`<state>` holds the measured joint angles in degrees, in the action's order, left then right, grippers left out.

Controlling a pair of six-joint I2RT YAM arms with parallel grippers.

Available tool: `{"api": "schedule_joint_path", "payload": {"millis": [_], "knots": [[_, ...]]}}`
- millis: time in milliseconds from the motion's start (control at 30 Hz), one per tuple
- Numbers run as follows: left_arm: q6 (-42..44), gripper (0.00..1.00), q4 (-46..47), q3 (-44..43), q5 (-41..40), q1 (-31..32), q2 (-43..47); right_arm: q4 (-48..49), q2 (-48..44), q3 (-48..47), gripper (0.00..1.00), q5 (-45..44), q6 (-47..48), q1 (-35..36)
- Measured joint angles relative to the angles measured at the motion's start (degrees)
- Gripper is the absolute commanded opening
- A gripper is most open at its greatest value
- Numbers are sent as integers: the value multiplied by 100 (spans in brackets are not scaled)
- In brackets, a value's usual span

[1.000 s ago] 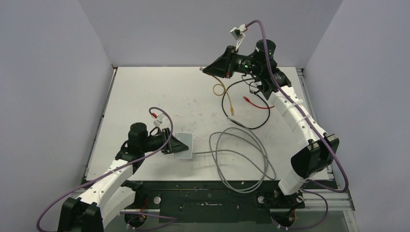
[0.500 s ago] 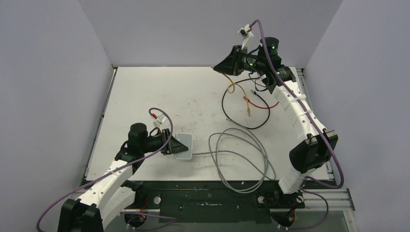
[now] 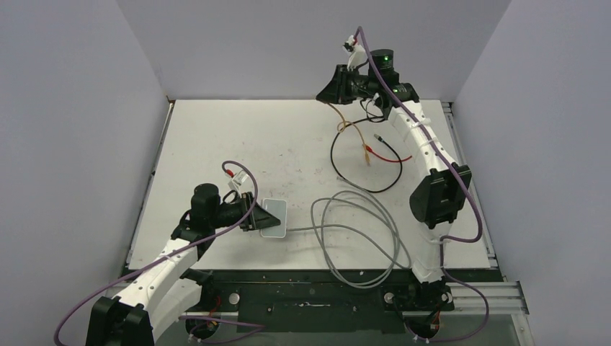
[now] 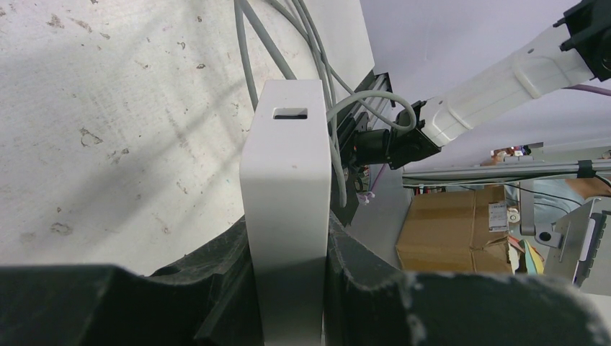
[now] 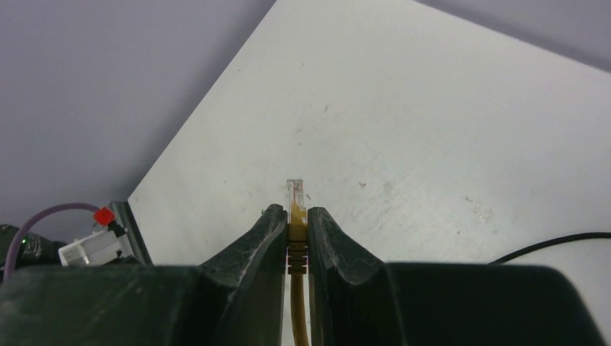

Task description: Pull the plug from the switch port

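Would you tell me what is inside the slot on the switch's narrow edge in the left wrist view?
The slot on the switch holds no plug, and its depth is dark. A grey cable bends to the switch's far side, where its end is covered.

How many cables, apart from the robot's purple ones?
4: grey cable coiled right of the switch, black cable looped farther back, red cable beside it, yellow cable in the right jaws.
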<state>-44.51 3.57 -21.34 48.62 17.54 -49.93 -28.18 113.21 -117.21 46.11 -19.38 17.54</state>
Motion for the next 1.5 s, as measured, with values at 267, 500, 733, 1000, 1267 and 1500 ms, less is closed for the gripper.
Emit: {"api": "schedule_joint_path", "payload": {"millis": [267,500,733,1000,1267,1500], "knots": [[0,0,2,0,0,0,-13,192,476,-1023,5,-341,-157,-223],[0,0,2,0,0,0,-111,831,535,-1102,5,-590,-509,-595],[0,0,2,0,0,0,-168,1425,1147,-1670,5,-793,-761,-1054],[0,0,2,0,0,0,-175,1436,1814,-1742,5,-1029,-664,-1397],[0,0,4,0,0,0,-247,1239,2245,-1467,6,-1034,-529,-1353],[0,0,7,0,0,0,-302,988,2271,-938,10,-925,-431,-1019]]}}
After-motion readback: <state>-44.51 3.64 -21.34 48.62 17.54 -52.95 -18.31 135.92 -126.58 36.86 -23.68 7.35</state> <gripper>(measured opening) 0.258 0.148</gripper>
